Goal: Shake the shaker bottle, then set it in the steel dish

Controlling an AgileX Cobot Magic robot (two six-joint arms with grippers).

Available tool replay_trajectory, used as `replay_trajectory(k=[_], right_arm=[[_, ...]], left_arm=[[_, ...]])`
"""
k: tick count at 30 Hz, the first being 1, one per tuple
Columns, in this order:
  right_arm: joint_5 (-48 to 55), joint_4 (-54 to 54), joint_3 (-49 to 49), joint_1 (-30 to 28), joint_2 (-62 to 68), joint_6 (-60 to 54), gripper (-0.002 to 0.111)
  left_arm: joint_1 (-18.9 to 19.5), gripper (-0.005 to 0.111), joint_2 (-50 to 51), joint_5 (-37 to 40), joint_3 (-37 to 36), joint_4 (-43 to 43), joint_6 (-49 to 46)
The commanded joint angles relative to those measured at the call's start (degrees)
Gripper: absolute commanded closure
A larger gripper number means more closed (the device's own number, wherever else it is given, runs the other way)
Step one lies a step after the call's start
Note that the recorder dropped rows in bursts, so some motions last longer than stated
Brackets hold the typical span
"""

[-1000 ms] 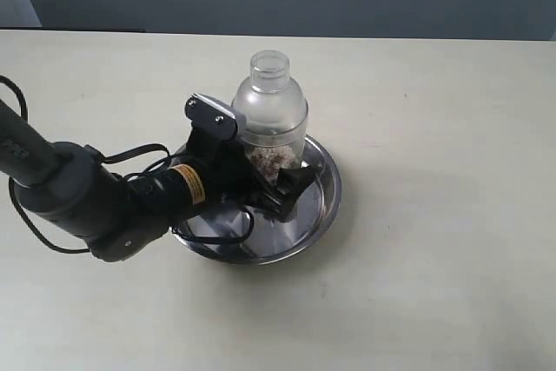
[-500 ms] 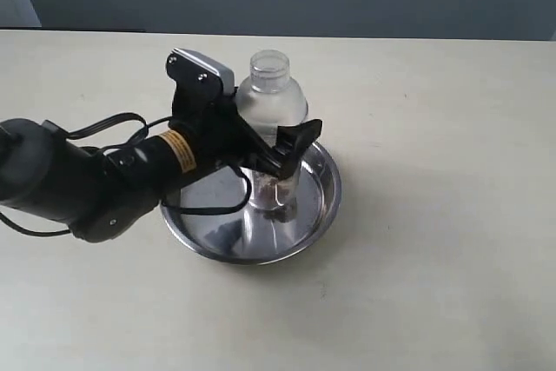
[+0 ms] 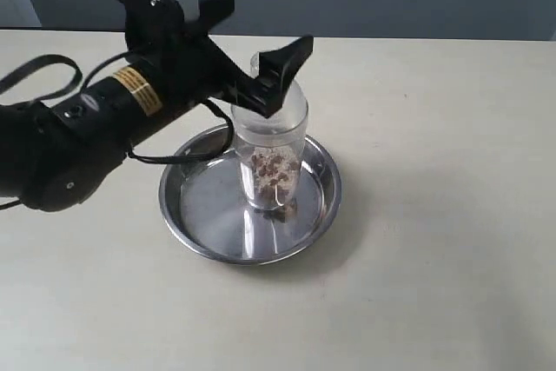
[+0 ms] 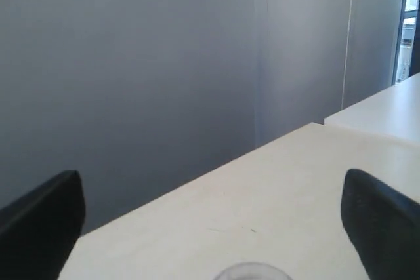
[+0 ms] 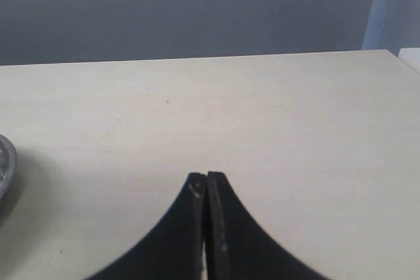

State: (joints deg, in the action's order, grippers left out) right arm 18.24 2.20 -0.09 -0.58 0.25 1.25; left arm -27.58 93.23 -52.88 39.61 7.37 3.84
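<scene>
The shaker bottle (image 3: 271, 149) stands upright inside the steel dish (image 3: 193, 234), its base on the flat bottom just a little right of the pan's centre, clear of the rim. Brown bits (image 3: 272, 171) sit piled in its lower half. Nothing is touching it.

My left gripper (image 3: 267, 22) hangs above the bottle with its 2 jaws spread wide and empty. From the exterior view, 1 finger crosses in front of the bottle's neck, so I cannot see the cap clearly there. My left wrist view shows the same: both fingers (image 4: 41, 222) sit far out at the edges with only the table (image 4: 262, 214) between them, and a sliver of the bottle's rounded top (image 4: 252, 271) peeks in at the frame edge.

My right gripper (image 5: 207, 178) is off to the side over bare table, jaws pressed together on nothing. Just the edge of the dish shows in that view.

I judge the placing step done: the bottle is in the dish, standing, and let go. Whether it got its shake I cannot tell from this. What seems left is small: lifting my left arm clear without clipping the bottle's top and tipping it.
</scene>
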Motion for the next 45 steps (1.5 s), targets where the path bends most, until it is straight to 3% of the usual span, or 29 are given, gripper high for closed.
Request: replay_trajectory(k=[1, 2, 3, 5, 11, 22, 25, 27, 31, 34, 38, 40, 44, 45], right_arm=[[-0.7, -0.2, 0.1, 0.1, -0.2, -0.1, 0.109], [-0.7, -0.2, 0.1, 0.1, -0.2, -0.1, 0.109], [-0.7, -0.2, 0.1, 0.1, -0.2, -0.1, 0.109], [-0.7, -0.2, 0.1, 0.1, -0.2, -0.1, 0.109], [-0.7, -0.2, 0.1, 0.1, -0.2, -0.1, 0.109], [-0.7, -0.2, 0.1, 0.1, -0.2, -0.1, 0.109], [-0.7, -0.2, 0.1, 0.1, -0.2, -0.1, 0.109], [-0.7, -0.2, 0.1, 0.1, -0.2, -0.1, 0.109], [-0.7, -0.2, 0.1, 0.1, -0.2, -0.1, 0.109], [-0.7, -0.2, 0.1, 0.1, -0.2, -0.1, 0.109], [-0.7, -0.2, 0.1, 0.1, -0.2, -0.1, 0.109], [-0.7, -0.2, 0.1, 0.1, -0.2, -0.1, 0.109], [-0.7, -0.2, 0.1, 0.1, -0.2, -0.1, 0.109], [-0.7, -0.2, 0.1, 0.1, -0.2, -0.1, 0.109]], left_arm=[[0.1, 0.042, -12.3, 12.0, -0.3, -1.7, -5.6], [0.1, 0.053, -14.3, 14.8, -0.3, -1.7, -5.6], [0.1, 0.078, -18.1, 20.5, -0.3, -1.7, -5.6], [0.1, 0.105, -22.3, 26.9, -0.3, -1.7, -5.6], [0.1, 0.106, -35.4, 48.8, -0.3, -3.6, -7.5], [0.1, 0.106, -41.3, 63.4, -0.4, -1.9, -7.4], [0.3, 0.106, -42.5, 62.2, -2.9, -0.6, -7.4], [1.3, 0.106, -45.1, 57.3, -7.0, -3.7, -7.4], [4.7, 0.106, -56.6, 34.0, -24.3, -9.3, -7.4], [6.5, 0.106, -63.5, 33.9, -30.9, -12.1, -7.4], [11.3, 0.106, -77.3, 42.6, -39.5, -13.3, -7.4], [14.0, 0.106, -81.8, 47.9, -39.6, -13.3, -7.4], [18.4, 0.106, -88.9, 67.2, -39.6, -13.3, -7.4], [18.4, 0.106, -89.9, 68.2, -39.6, -13.3, -7.4]])
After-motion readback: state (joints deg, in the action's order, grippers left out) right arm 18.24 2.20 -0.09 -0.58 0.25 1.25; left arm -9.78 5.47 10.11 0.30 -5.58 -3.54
